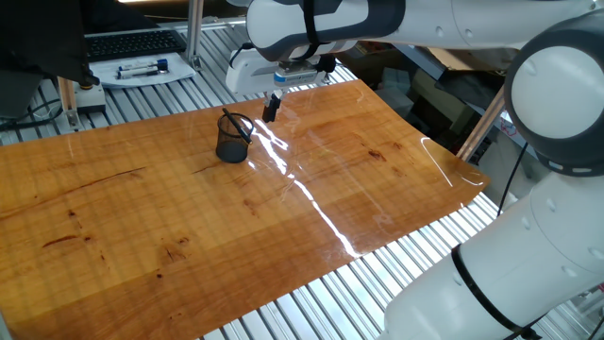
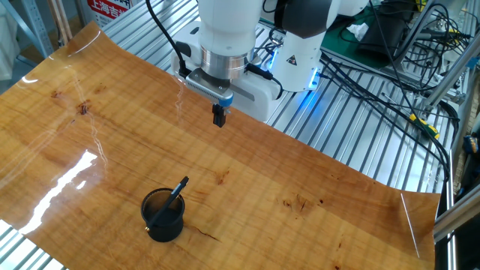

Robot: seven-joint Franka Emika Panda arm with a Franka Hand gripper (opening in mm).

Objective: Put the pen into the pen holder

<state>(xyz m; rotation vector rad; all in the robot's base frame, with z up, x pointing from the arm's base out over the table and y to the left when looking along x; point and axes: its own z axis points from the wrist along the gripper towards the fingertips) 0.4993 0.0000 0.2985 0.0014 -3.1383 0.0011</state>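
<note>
The black mesh pen holder (image 1: 232, 140) stands upright on the wooden board; it also shows in the other fixed view (image 2: 163, 217). The slim black pen (image 1: 236, 126) lies across the top of it, both ends poking over the rim (image 2: 176, 193). My gripper (image 1: 270, 107) hangs in the air to the right of the holder, well above the board and apart from it. In the other fixed view the gripper (image 2: 219, 117) sits near the board's far edge. Its fingers look closed together with nothing between them.
The wooden board (image 1: 283, 217) covers a slatted metal table. A white tray with blue-capped markers (image 1: 142, 68) and a keyboard (image 1: 132, 42) lie beyond the board. The robot base (image 2: 292, 52) and cables (image 2: 390, 82) stand past the board's edge.
</note>
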